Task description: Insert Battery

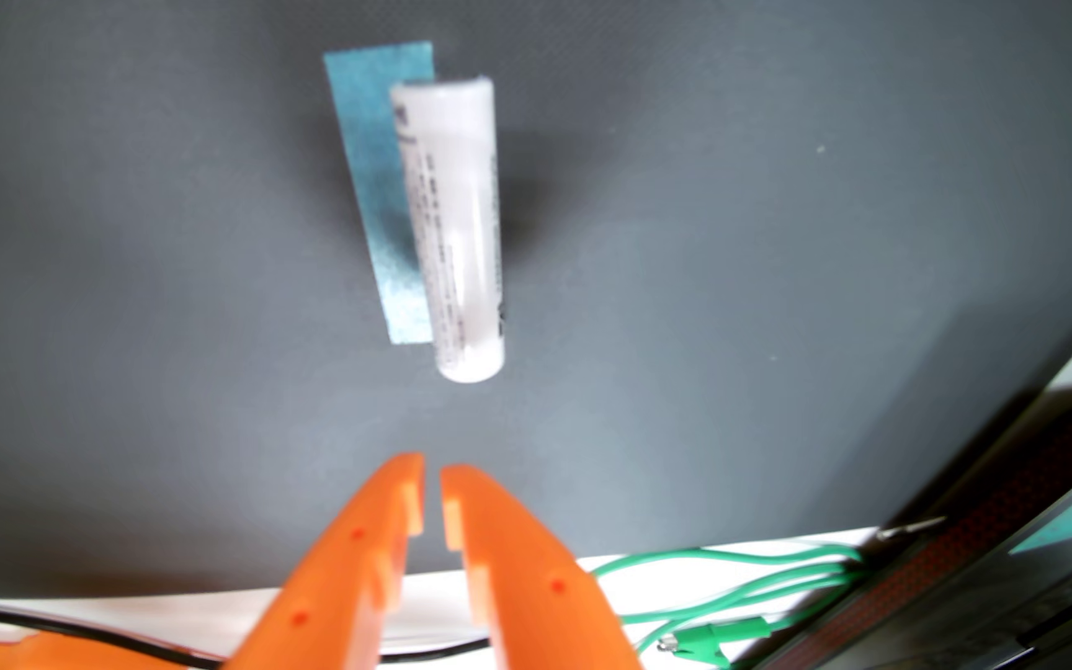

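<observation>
Because the orange gripper [432, 473] is held nearly closed and empty, short of the white battery [453, 225] lying mid-mat [778, 258] on a blue tape strip [369, 187], the round cell could be nudged and rolled away unless the jaws are widened.

White cylindrical battery [456, 225] lies lengthwise on the grey mat, its print blurred, seemingly text.

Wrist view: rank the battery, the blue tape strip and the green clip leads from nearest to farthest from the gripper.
From the gripper:
1. Battery, straight ahead, its rounded end closest.
2. Blue tape strip, just left of the battery.
3. Green clip leads, lower right; hard to call against the tape.
</observation>
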Robot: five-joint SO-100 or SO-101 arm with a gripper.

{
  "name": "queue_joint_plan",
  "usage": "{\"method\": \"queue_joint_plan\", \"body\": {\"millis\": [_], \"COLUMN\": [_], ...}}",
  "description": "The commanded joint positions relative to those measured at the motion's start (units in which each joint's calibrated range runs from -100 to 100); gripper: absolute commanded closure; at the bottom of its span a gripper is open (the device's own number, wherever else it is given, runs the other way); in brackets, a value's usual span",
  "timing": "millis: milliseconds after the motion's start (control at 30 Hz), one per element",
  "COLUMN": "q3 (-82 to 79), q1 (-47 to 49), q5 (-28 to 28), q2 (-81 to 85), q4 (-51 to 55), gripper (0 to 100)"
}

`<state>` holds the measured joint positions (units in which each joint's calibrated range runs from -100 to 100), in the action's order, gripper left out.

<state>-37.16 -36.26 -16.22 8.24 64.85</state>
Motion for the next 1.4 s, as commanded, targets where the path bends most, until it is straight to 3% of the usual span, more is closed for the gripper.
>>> {"method": "queue_joint_plan", "body": {"millis": [0,533,1367], "q3": [3.3,1.0,-3.8], "q1": [-0.3,0.7,3.1], "q5": [-0.2,-0.4,-1.6], "q2": [-0.6,-0.5,-1.2], "q4": [0.3,0.4,-0.3], "gripper": [97,88,89]}}
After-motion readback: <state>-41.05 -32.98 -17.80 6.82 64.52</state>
